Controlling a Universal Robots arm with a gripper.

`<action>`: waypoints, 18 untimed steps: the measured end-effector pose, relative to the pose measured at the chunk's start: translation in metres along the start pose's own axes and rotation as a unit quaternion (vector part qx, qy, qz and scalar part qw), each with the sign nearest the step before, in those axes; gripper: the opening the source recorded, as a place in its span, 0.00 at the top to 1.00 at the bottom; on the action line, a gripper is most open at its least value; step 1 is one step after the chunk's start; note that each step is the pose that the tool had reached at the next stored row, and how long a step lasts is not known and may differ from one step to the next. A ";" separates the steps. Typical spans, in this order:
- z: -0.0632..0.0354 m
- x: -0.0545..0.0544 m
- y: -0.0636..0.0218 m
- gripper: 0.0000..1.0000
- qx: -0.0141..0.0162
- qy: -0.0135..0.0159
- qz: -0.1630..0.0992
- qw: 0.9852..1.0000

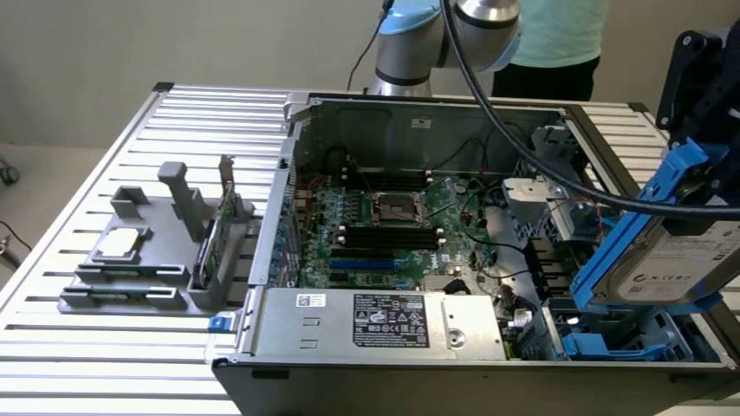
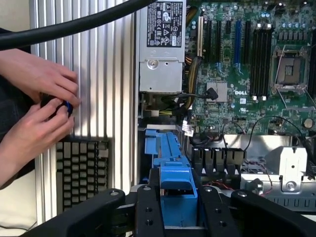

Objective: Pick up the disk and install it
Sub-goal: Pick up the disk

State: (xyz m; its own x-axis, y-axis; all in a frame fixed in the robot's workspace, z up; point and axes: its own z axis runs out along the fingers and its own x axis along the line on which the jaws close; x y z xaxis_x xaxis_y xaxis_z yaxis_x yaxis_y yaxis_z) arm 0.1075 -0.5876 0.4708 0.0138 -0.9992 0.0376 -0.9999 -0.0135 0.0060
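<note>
The disk (image 1: pixel 684 263), silver-grey with a white label and blue rails (image 1: pixel 630 232), hangs tilted over the front corner of the open computer case (image 1: pixel 289 173) at the exterior view's right. My gripper (image 1: pixel 694 186) is shut on it from above. In the wrist view, my black fingers (image 2: pixel 148 210) clamp either side of the disk's blue rail (image 2: pixel 178 190). Below it lies the case's drive bay with a blue plastic holder (image 1: pixel 604 344) (image 2: pixel 164 143).
The silver power supply box (image 1: pixel 382 321) (image 2: pixel 160 49) and the motherboard (image 1: pixel 382 225) fill the case. A grey fixture (image 1: pixel 156 269) holds a small silver square piece (image 1: pixel 124 245). A person's hands (image 2: pixel 39 108) work beside a keyboard (image 2: pixel 81 173). A black cable (image 1: pixel 521 139) trails from my arm.
</note>
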 end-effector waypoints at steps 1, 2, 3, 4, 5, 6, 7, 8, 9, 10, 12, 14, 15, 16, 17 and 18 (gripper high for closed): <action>0.0018 0.000 0.0000 0.68 0.000 0.000 -0.001 1.000; 0.0036 0.000 0.0000 0.68 0.000 0.000 -0.001 1.000; 0.0055 0.000 0.0000 0.68 0.000 0.000 -0.002 1.000; 0.0072 -0.001 0.0000 0.68 0.000 0.000 -0.002 1.000; 0.0091 -0.001 -0.0001 0.68 0.000 0.000 -0.002 1.000; 0.0109 -0.002 -0.0001 0.68 0.000 0.000 -0.003 1.000; 0.0127 -0.003 -0.0001 0.68 0.000 0.000 -0.003 1.000; 0.0143 -0.004 -0.0001 0.68 0.000 0.000 -0.003 1.000; 0.0160 -0.005 -0.0004 0.68 0.000 0.000 -0.003 1.000; 0.0180 -0.005 -0.0012 0.68 0.000 0.000 -0.003 1.000; 0.0213 -0.005 -0.0032 0.68 0.000 0.000 -0.003 1.000; 0.0247 -0.005 -0.0052 0.68 0.000 0.000 -0.003 1.000; 0.0259 -0.005 -0.0059 0.68 0.000 0.000 -0.003 1.000; 0.0264 -0.005 -0.0059 0.68 0.000 0.000 -0.003 1.000; 0.0265 -0.005 -0.0059 0.68 0.000 0.000 -0.003 1.000; 0.0265 -0.005 -0.0058 0.68 0.000 0.000 -0.003 1.000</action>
State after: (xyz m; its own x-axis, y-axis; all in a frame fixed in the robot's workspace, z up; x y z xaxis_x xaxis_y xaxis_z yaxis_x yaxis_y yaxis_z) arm 0.1131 -0.5832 0.4441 0.0203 -0.9991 0.0371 -0.9998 -0.0201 0.0063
